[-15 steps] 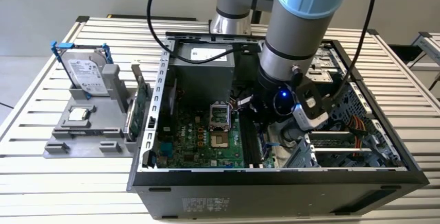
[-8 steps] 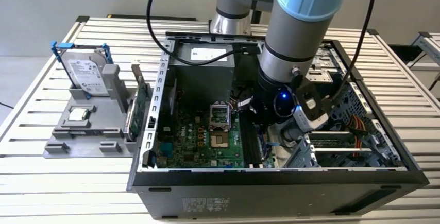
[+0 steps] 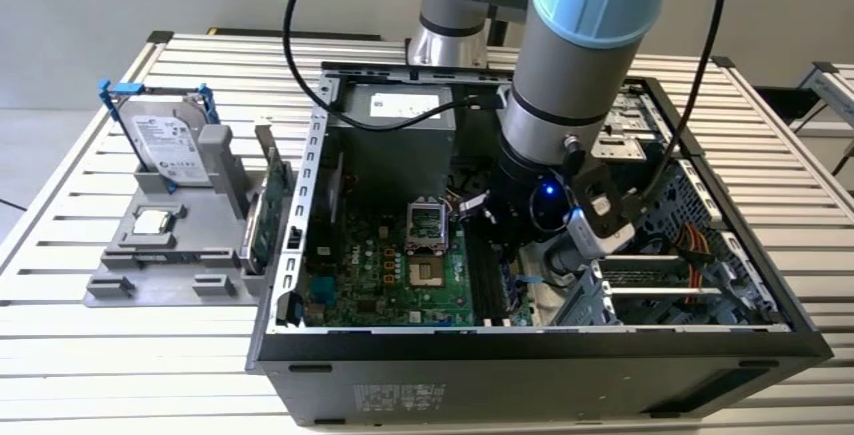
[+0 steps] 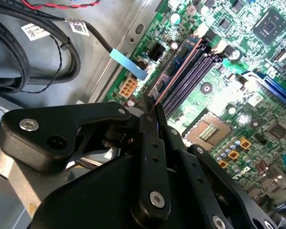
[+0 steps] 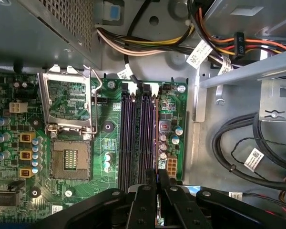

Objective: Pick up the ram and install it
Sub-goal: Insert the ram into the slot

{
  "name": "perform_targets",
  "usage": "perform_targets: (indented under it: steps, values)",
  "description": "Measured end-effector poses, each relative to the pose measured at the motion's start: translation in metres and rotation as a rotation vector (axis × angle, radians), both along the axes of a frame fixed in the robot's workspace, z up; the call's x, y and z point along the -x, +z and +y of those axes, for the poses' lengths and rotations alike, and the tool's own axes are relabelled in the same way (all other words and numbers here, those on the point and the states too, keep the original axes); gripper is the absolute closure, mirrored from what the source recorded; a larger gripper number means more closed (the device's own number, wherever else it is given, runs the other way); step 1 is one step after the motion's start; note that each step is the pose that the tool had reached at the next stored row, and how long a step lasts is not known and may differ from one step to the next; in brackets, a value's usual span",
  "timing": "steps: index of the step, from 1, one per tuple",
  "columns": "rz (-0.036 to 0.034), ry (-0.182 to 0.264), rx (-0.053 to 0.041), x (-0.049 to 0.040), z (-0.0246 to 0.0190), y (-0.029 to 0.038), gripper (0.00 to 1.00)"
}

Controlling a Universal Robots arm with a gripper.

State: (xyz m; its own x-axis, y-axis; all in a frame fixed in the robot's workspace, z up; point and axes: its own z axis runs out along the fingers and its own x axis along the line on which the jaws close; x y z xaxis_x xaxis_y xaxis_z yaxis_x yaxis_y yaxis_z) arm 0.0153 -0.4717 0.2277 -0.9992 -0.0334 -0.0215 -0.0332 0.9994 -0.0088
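The ram is a thin blue stick seen edge-on, and my gripper is shut on its near end. It runs along the outermost of the purple memory slots on the motherboard, right at slot level; I cannot tell whether it is seated. In the first wrist view the ram is a narrow line beside the slots, with the gripper closed over it. In the exterior view the gripper reaches down inside the open computer case.
An open CPU socket lies beside the slots. Coloured power cables and black cable loops crowd the case floor nearby. Outside the case, a grey tray holds a hard drive and an upright green card.
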Motion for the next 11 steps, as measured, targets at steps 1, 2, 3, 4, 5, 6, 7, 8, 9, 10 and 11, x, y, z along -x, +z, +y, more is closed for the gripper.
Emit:
perform_targets:
  steps: [1,2,3,4,5,6,7,8,9,10,11]
  values:
    - [0.0,0.0,0.0,0.0,0.0,-0.0003,1.0]
    - [-0.0001,0.0,-0.0002,0.0,0.0001,-0.001,1.0]
    - [-0.0001,0.0,-0.0003,0.0001,0.0001,-0.0017,1.0]
    - [0.0,0.0,-0.0001,0.0001,0.0,-0.0021,1.0]
    - [-0.0001,0.0,-0.0001,0.0001,0.0,-0.0026,1.0]
    - [-0.0001,0.0,-0.0002,0.0001,0.0001,-0.0033,1.0]
    - [-0.0001,0.0,-0.0002,0.0001,0.0001,-0.0041,1.0]
    - [-0.0001,0.0,-0.0003,0.0001,0.0002,-0.0051,1.0]
    - [-0.0001,0.0,-0.0002,0.0001,0.0005,-0.0055,1.0]
    - [0.0,0.0,0.0,0.0001,0.0008,-0.0056,1.0]
    - [0.0,0.0,0.0,0.0001,0.0015,-0.0058,1.0]
